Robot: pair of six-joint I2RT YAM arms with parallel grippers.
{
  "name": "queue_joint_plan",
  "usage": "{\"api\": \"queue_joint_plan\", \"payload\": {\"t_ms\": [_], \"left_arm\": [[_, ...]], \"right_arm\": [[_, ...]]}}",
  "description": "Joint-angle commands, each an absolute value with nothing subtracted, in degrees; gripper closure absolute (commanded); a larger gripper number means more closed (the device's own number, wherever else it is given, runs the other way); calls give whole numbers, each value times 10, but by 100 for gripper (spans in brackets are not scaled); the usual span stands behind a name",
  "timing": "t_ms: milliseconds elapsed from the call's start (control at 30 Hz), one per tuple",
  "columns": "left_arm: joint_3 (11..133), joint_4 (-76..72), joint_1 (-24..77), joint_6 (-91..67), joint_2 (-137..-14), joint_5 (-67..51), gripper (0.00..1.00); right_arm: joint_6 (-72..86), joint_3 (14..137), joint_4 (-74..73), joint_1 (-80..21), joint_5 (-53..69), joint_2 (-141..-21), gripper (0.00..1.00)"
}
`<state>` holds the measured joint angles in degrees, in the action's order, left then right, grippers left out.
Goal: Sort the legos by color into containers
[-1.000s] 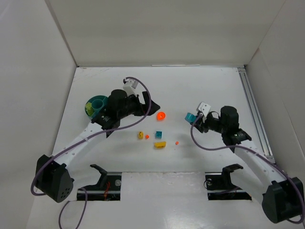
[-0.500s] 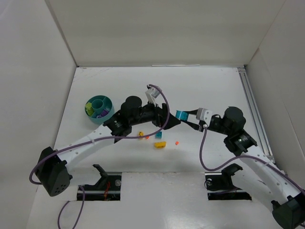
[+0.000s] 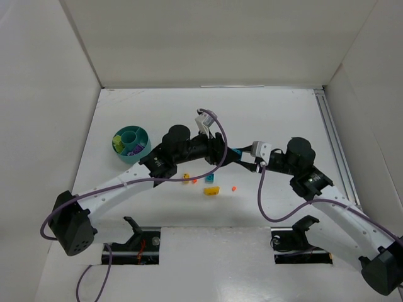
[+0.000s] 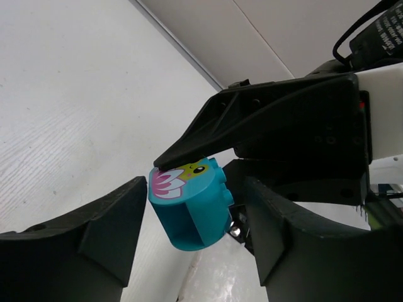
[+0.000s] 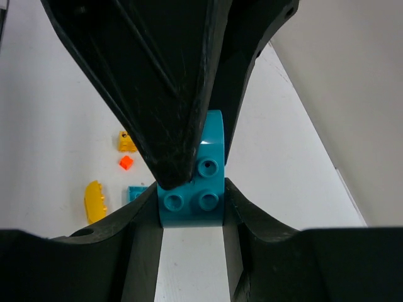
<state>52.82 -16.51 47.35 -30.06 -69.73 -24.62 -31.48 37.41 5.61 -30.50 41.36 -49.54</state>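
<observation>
My right gripper (image 5: 192,217) is shut on a teal lego (image 5: 192,189) with studs and holds it above the table middle (image 3: 237,152). My left gripper (image 4: 195,236) is open, one finger on each side of this teal lego (image 4: 189,204), with a gap on both sides. The block has a pink and yellow print on one face. The two grippers meet tip to tip in the top view, left gripper (image 3: 228,156) against right gripper (image 3: 243,157). The round teal dish (image 3: 139,155) stands at the left, with lime and purple pieces in its wedges.
On the table below the grippers lie a yellow curved piece (image 3: 211,190), a small yellow block (image 3: 186,178), two tiny orange pieces (image 3: 233,187) (image 3: 194,181) and a teal block (image 5: 140,193). White walls enclose the table on three sides.
My left arm moved a little to the right, to the teal lego. My right gripper carried the teal lego left, and the lego now sits between my open left fingers.
</observation>
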Motion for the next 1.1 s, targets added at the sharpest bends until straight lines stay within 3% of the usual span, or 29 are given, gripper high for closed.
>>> {"api": "queue_joint_plan", "payload": {"t_ms": [0,233,367,467,600,633,900,1067], "left_arm": [[557,-184,480,-294,-705,-243,42],[570,-172,480,-287,-710,-249,66],[570,-167,480,-293,-704,-219,76],[577,-139,480,-298,-692,-185,81],[606,-54,480,-303,-678,-47,83],[617,-14,469,-303,-678,-30,83],[618,112,311,-344,-649,86,83],[623,176,161,-345,-654,143,82]], "right_arm": [[-311,410,88,-315,406,-486,82],[-306,415,88,-320,387,-486,80],[-306,415,88,-320,381,-486,73],[-306,410,88,-320,369,-491,49],[-301,404,70,-320,335,-497,5],[-301,404,70,-320,312,-502,0],[-295,404,-3,-309,213,-502,0],[-301,398,-25,-287,191,-519,0]]}}
